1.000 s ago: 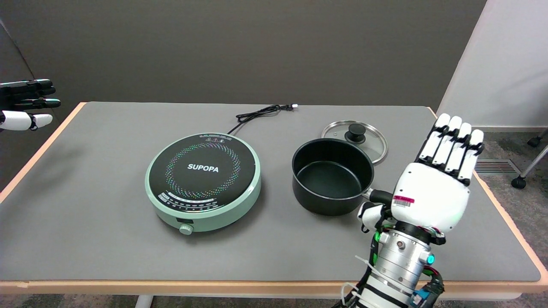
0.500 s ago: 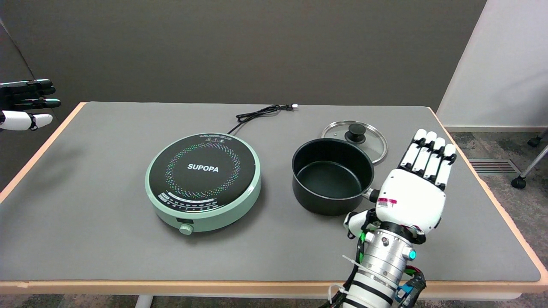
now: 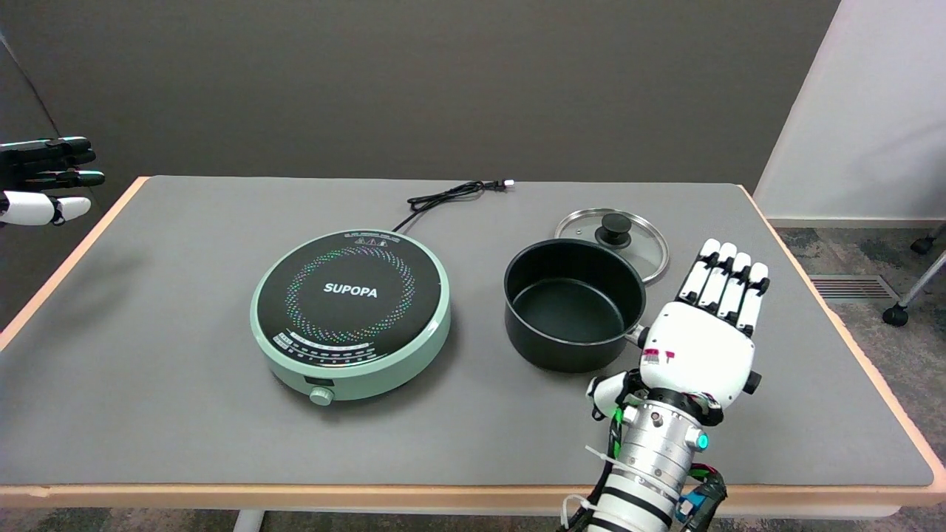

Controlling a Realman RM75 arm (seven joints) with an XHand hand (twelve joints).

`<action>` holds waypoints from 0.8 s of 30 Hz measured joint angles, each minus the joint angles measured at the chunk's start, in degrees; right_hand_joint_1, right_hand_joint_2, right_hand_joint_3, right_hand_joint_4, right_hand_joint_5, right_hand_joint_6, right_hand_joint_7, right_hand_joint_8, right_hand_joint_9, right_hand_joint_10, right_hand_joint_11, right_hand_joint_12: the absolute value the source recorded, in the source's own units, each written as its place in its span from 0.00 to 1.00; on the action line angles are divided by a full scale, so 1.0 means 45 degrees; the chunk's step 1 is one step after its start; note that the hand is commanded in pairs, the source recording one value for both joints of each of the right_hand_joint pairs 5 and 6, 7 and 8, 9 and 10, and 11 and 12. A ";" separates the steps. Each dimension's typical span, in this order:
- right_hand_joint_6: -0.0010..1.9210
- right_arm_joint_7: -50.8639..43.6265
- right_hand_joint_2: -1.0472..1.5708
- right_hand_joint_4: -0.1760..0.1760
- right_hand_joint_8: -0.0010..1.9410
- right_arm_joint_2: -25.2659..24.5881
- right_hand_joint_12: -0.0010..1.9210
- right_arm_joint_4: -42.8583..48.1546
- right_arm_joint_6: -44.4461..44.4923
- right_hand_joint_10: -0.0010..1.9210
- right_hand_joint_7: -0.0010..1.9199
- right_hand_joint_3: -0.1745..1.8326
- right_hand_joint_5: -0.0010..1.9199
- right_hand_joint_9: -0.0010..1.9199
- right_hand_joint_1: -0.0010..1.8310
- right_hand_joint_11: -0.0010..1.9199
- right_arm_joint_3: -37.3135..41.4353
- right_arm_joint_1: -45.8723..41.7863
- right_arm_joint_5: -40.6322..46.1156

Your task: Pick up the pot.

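The empty black round pot (image 3: 574,303) stands upright on the grey table mat (image 3: 185,355), right of centre, its handle running out toward four o'clock, where all but the stub at the pot's wall is hidden beneath the robot's hand. The white-and-black right hand (image 3: 698,336) sits at about four o'clock from the pot, just beside its wall and directly above the handle; its back faces the camera, with the fingers (image 3: 724,284) straight, pressed side by side and pointing toward one o'clock, and the thumb (image 3: 607,390) sticking out at the hand's eight o'clock side, below the pot's rim. It holds nothing: flat and extended, not curled (whether the palm actually touches the handle cannot be told from this angle).

At one o'clock from the pot, touching or nearly touching its far rim, lies the round glass lid with a black knob (image 3: 613,229), flat on the mat. At nine o'clock from the pot, well apart, rests the mint-green round induction cooker with a black top (image 3: 350,310), its black power cord (image 3: 451,194) trailing away toward two o'clock.
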 measured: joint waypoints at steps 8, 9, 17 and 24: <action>0.01 0.0021 0.28 0.00 0.01 0.0075 0.01 -0.0161 0.0215 0.01 0.01 0.64 0.01 0.01 0.66 0.01 0.0000 -0.0018 0.0481; 0.01 0.0029 0.28 0.00 0.01 0.0094 0.01 -0.0175 0.0267 0.01 0.01 0.64 0.01 0.01 0.66 0.01 0.0003 -0.0020 0.0564; 0.01 0.0062 0.31 0.26 0.01 0.0330 0.01 -0.0208 0.0646 0.01 0.01 0.59 0.01 0.01 0.68 0.01 0.0054 -0.0016 0.0970; 0.01 0.0079 0.34 0.30 0.01 0.0507 0.01 -0.0270 0.0811 0.01 0.01 0.54 0.01 0.01 0.69 0.01 0.0179 0.0080 0.1208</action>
